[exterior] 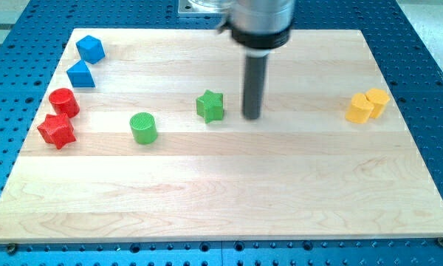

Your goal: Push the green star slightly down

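Observation:
The green star [210,106] lies on the wooden board [221,192] a little left of the board's middle, toward the view's top. My tip [252,117] rests on the board just to the right of the star, a small gap apart from it. The dark rod rises from the tip to the arm's grey end at the view's top.
A green cylinder [143,128] stands left of the star. A red cylinder [63,102] and a red star [57,131] sit at the left edge, with a blue cube-like block [91,49] and a blue triangle [81,74] above them. Two yellow blocks [368,106] touch at the right.

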Tool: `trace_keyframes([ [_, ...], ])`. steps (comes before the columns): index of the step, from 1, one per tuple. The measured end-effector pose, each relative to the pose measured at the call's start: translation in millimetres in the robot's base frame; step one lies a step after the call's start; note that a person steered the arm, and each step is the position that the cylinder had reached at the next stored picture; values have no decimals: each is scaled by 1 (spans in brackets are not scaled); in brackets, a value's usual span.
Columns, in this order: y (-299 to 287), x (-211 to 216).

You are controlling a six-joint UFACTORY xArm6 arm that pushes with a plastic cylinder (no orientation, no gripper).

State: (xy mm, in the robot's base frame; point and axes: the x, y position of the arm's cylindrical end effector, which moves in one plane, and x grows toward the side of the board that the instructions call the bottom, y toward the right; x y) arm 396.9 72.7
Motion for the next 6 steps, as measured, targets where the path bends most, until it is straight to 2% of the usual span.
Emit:
trace_keyframes([
  [1,-68,-17],
  [2,-123,32],
  [3,-110,47],
  [4,-57,56],
  [5,-65,158],
  [6,-128,160],
])
